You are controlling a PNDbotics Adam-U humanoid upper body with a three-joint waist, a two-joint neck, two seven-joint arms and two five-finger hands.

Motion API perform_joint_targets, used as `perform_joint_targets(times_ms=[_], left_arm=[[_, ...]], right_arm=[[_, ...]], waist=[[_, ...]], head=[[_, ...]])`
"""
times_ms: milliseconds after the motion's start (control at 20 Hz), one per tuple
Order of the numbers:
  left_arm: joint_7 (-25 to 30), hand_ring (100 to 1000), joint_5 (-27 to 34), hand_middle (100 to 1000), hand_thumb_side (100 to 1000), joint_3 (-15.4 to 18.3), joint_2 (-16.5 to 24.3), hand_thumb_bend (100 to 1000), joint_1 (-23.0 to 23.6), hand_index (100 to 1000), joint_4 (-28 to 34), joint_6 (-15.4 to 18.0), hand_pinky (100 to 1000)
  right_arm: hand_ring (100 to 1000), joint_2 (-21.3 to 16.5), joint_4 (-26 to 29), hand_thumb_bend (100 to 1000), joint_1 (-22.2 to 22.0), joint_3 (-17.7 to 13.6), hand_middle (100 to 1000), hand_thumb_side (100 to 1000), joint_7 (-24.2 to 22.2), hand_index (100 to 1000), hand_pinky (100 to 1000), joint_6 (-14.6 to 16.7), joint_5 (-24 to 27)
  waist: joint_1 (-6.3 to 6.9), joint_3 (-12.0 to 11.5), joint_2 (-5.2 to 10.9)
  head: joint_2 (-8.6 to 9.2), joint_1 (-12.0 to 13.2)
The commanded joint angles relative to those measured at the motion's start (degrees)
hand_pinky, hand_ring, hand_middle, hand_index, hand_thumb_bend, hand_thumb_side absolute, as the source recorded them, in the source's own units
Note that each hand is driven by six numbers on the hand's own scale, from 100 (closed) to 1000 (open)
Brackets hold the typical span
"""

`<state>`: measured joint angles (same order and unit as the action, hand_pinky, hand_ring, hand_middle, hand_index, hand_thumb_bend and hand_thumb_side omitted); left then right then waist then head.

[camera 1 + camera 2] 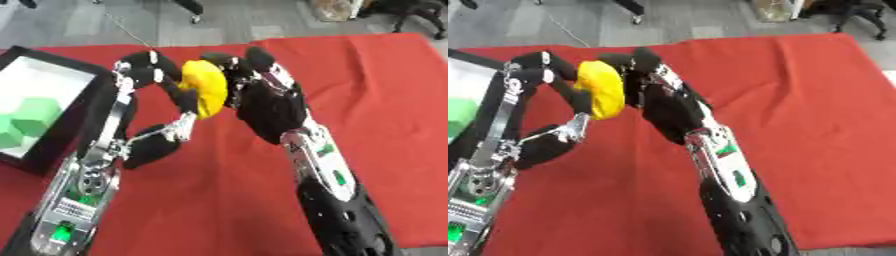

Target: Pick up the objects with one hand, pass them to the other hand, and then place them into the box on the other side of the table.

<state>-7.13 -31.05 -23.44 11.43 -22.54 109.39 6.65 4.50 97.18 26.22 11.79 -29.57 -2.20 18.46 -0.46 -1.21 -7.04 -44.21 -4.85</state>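
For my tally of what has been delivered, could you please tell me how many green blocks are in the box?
2 show: one green block lies mid-box, the other green block sits beside it at the view's left edge, partly cut off. Others may be hidden outside the frame. The box is on the table's left.

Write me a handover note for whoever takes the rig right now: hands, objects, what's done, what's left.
Left hand: fingers curled round the yellow rounded object, above the red tablecloth.
Right hand: fingers also curled against the same yellow object from the other side. Which hand bears it cannot be told; the pass is under way.
Black box with white inside: at the table's left edge, beside the left arm, already holding green blocks.
Done: yellow object picked up and brought between both hands.
Left: probably let the right hand release, then have the left hand carry the object over and put it in the box.
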Motion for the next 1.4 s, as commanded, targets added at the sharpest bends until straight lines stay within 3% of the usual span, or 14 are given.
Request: perform_joint_targets(times_ms=[50,200,400,650,1150,1400], left_arm=[[0.6,716,-1.1,736,109,-0.5,-0.4,100,-1.1,751,1.2,-0.2,729],[0.6,782,-2.2,810,165,-0.7,-0.4,130,-1.2,814,1.3,-0.6,768],[-0.7,827,-4.3,863,264,-0.8,-0.7,344,-1.4,868,1.4,-1.9,795],[-2.6,855,-8.6,893,320,-1.0,-0.6,516,-2.3,893,1.8,-3.9,827],[-4.0,906,-18.7,946,349,-2.5,-0.4,661,-3.8,960,3.0,-6.5,875],[-6.6,904,-22.3,947,365,-3.0,-0.6,792,-3.8,972,2.7,-8.4,873]], right_arm=[[785,0.2,1.4,319,1.3,0.7,707,832,-0.7,840,834,0.2,-0.5],[785,0.2,1.4,316,1.4,0.8,707,834,-1.1,839,834,0.4,-0.8],[786,0.3,1.6,312,1.3,0.9,707,837,-1.7,837,834,0.7,-1.3],[786,0.3,1.9,307,1.3,0.9,708,840,-2.4,836,834,1.0,-1.8],[785,0.2,2.2,297,1.2,1.0,708,846,-2.9,833,832,1.0,-1.8],[785,0.3,2.2,295,1.0,1.0,708,847,-3.0,831,830,1.0,-1.5]], waist=[[0.24,0.0,2.06],[0.22,0.1,2.06],[0.22,0.2,2.05],[0.19,0.2,2.04],[0.17,0.3,2.07],[0.16,0.4,2.06]], head=[[0.09,-0.4],[0.09,-0.4],[0.09,-0.4],[0.09,-0.7],[0.09,-3.9],[0.09,-4.7]])
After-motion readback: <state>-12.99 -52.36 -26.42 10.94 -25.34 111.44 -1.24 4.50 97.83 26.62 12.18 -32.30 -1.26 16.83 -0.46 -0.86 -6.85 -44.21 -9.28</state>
